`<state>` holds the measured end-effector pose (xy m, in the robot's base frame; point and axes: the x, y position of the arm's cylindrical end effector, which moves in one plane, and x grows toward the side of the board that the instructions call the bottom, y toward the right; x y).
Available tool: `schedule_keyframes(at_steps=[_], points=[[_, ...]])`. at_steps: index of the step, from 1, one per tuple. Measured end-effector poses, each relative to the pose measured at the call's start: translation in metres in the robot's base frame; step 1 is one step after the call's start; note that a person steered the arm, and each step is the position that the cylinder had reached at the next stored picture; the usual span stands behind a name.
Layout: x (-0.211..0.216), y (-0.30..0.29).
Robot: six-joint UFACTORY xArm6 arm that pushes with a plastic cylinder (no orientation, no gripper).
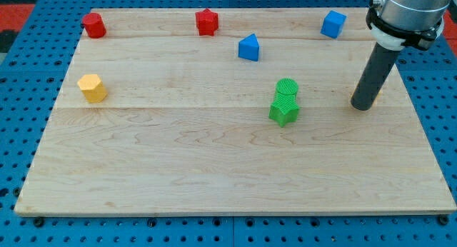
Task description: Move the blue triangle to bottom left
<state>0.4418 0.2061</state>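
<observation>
The blue triangle sits on the wooden board near the view's top, a little right of centre. My tip rests on the board at the view's right, well to the right of and below the blue triangle, at a yellow block mostly hidden behind it. The next nearest blocks to my tip are the green cylinder and the green star, further left.
A blue cube lies at the top right. A red star and a red cylinder-like block lie along the top. A yellow hexagonal block lies at the left. The board rests on a blue pegboard.
</observation>
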Motion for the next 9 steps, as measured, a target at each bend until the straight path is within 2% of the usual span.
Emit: schedule_keyframes(at_steps=[1,3,4,5,6,7,8,9], points=[[-0.017,-0.013],[-0.099,-0.018],[-0.137,-0.053],[-0.152,-0.114],[-0.159,-0.145],[-0.134,-0.200],[-0.088,-0.253],[-0.077,-0.264]])
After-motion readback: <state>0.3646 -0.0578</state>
